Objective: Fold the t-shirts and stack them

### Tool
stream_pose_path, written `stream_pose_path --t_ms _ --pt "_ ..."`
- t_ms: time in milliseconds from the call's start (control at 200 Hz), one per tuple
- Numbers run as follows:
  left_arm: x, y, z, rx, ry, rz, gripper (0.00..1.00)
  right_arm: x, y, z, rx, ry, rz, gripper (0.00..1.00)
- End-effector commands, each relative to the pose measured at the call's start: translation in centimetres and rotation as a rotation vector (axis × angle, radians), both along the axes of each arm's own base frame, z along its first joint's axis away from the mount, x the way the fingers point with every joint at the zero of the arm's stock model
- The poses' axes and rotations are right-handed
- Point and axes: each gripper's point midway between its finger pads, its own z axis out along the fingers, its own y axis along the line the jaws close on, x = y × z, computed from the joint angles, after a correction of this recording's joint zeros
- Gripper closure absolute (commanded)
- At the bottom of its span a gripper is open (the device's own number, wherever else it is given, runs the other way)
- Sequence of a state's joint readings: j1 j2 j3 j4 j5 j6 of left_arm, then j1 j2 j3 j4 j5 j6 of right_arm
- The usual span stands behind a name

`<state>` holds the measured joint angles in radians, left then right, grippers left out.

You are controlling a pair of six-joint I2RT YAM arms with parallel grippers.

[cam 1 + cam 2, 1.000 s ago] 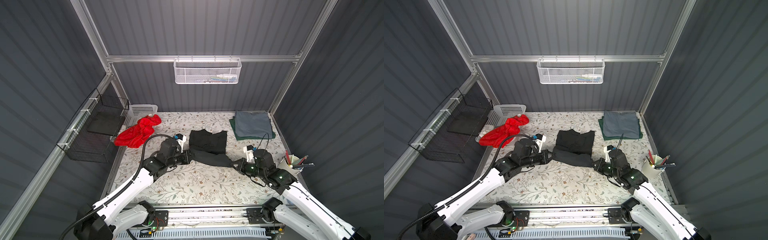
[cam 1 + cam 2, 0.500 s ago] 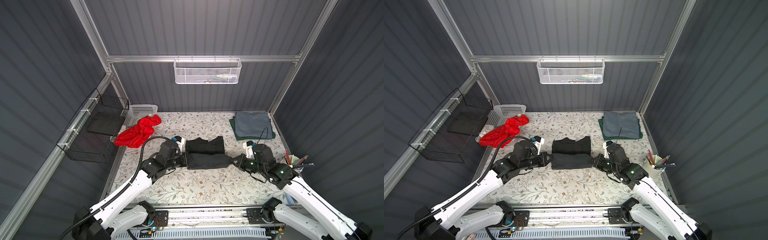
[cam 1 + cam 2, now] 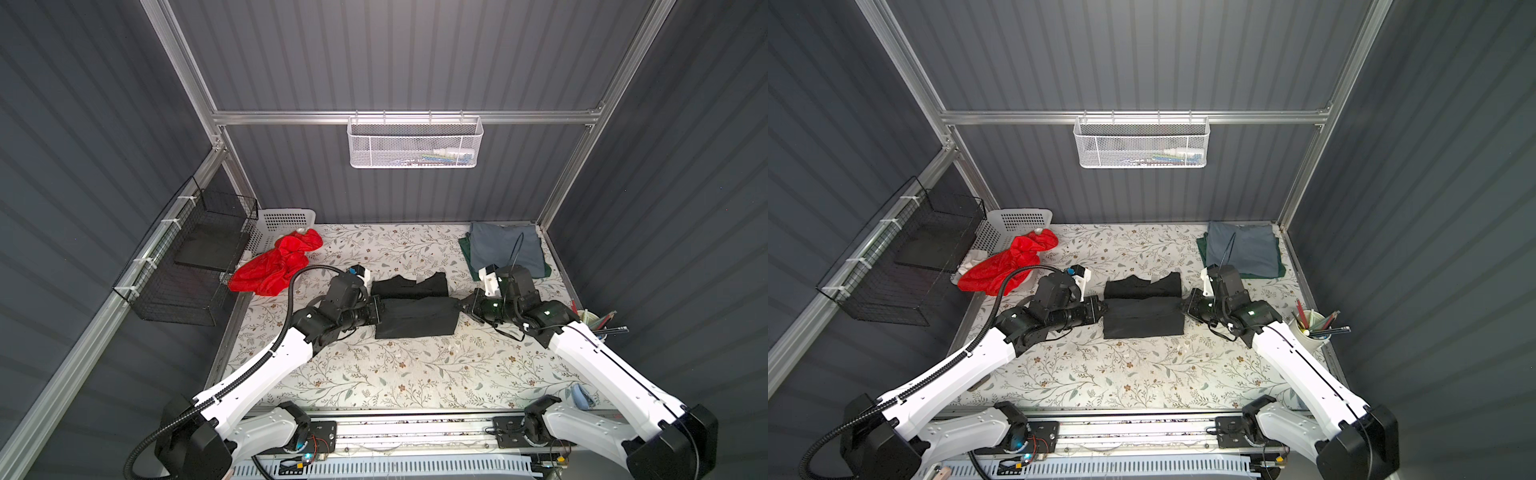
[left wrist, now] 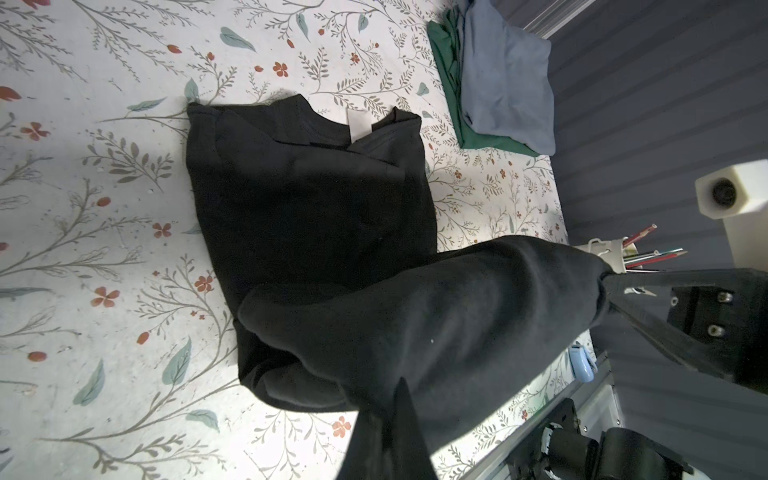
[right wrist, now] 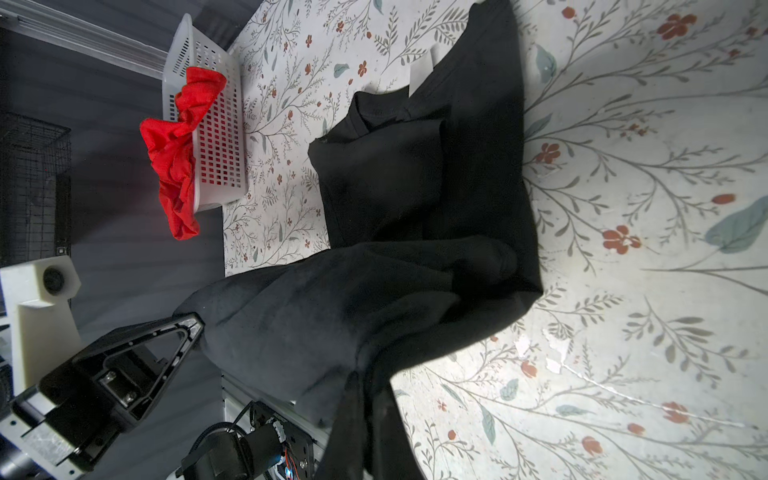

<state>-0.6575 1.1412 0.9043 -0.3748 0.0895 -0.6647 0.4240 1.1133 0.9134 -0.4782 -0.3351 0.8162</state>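
**Black cloth halfway through its fold, collar end still bare**

Black t-shirt [image 3: 413, 316] sits mid-table, and both sets of jaws are clamped tight on it: the left gripper [image 3: 380, 309] pinches one corner of its hem, the right gripper [image 3: 460, 305] the other. A second ago that hem hung low towards the front of the table [image 3: 395, 374]. The right arm has since carried its corner up and back while the left has hardly moved, so the lower half now doubles over the shirt's middle, taut between them. The collar end still shows uncovered behind.

This looks like the halving fold, partly done. The held edge probably needs to travel on to the collar and be laid down level before either grip lets go.

The slate blue-grey shirt [image 3: 505, 251] lies folded on the dark green shirt [image 3: 465, 252] at the back right, unmoved. The red shirt [image 3: 274, 266] is crumpled over the rim of the white basket [image 3: 286, 218], not yet folded.
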Motion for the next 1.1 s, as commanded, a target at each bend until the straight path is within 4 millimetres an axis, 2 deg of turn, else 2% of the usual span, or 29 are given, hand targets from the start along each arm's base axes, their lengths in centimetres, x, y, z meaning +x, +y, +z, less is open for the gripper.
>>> stream_pose_path --t_ms 0,205,735,1096 --pt "1.3 0.9 1.2 0.043 -0.055 0.048 1.00 1.5 0.7 0.9 0.021 -0.029 0.043 1.00" --pt "2.3 1.2 0.8 0.079 -0.070 0.077 1.00 3.5 1.3 0.1 0.039 -0.004 0.062 1.00" --pt "5.5 1.3 -2.2 0.206 -0.068 0.119 1.00 7.7 1.6 -2.5 0.058 0.051 0.082 1.00" --pt "9.0 1.0 -4.6 0.283 -0.078 0.132 1.00 10.3 1.8 -5.0 0.049 0.117 0.092 1.00"
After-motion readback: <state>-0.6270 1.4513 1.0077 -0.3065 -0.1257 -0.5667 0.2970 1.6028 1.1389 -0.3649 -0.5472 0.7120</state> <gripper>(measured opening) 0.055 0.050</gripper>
